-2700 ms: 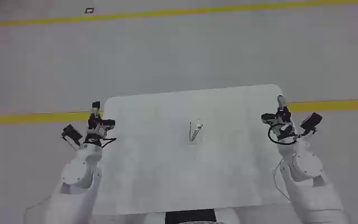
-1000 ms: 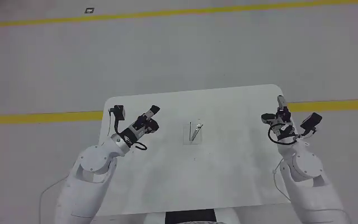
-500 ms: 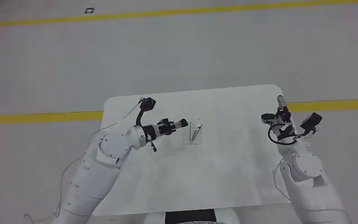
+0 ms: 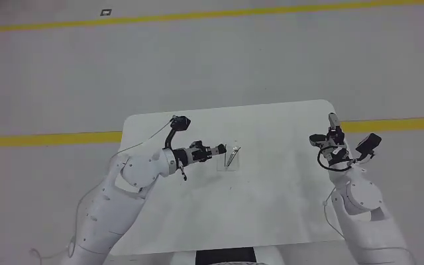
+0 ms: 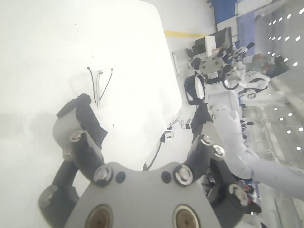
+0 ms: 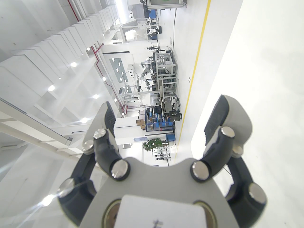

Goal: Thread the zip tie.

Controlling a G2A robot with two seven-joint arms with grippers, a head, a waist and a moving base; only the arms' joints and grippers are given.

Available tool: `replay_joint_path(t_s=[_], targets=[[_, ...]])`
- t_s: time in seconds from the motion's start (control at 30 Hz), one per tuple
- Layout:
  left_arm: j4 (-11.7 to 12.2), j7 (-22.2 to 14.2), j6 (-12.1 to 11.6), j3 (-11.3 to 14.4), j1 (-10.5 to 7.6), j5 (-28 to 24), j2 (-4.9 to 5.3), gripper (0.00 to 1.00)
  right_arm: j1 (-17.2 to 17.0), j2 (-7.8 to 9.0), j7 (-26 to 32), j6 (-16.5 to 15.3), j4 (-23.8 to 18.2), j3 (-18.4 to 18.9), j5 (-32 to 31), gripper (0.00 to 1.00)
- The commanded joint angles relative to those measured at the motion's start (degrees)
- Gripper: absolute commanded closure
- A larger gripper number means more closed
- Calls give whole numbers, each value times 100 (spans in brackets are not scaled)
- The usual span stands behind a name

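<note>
Zip tie (image 4: 230, 156) threading is not yet getting under way, as far as you can judge: nothing is being held.

- **Tabletop:** The white tabletop (image 4: 285, 205) is carrying the work.
- **Arms:** The left arm is lying extended over the tabletop from the robot's left toward the middle. The right arm is sitting off the right-hand edge, well apart from the ties.
- **Left gripper:** The left gripper (image 4: 218, 150) is hanging high above the tabletop, not yet down at the strands. Its fingers (image 5: 83, 110) are spread wide and gripping nothing, and in the left wrist view you are seeing the ties (image 5: 99, 86) standing ahead of the fingertips.
- **Right gripper:** The right gripper (image 4: 333, 129) is pointing out at the room. Its fingers (image 6: 108, 119) are also standing apart and empty.
- **Ties:** The zip tie is standing upright near the middle of the tabletop, one of a small fan of thin dark and pale strands. Their heads seem to be pointing up. You cannot tell whether the strands are touching one another.

You are looking at the whole job ahead: picking one tie up, bringing tail to head, and feeding it through.
</note>
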Motion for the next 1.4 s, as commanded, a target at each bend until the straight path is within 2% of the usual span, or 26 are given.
replay_joint_path(t_s=[0.0, 0.1, 0.27, 0.37, 0.47, 0.53, 1.37], targets=[[68, -116, 13, 187, -182, 159, -15, 0, 0, 0, 0, 0, 0, 0, 0, 0], [293, -213, 76, 529, -533, 304, -68, 0, 0, 0, 0, 0, 0, 0, 0, 0], [834, -277, 77, 1229, -1221, 572, -217, 0, 0, 0, 0, 0, 0, 0, 0, 0], [1173, -262, 205, 1587, -1531, 677, -314, 0, 0, 0, 0, 0, 0, 0, 0, 0], [1404, -231, 318, 1861, -1716, 721, -395, 0, 0, 0, 0, 0, 0, 0, 0, 0], [1506, -234, 322, 1959, -1789, 749, -421, 0, 0, 0, 0, 0, 0, 0, 0, 0], [1506, -234, 322, 1959, -1789, 749, -421, 0, 0, 0, 0, 0, 0, 0, 0, 0]])
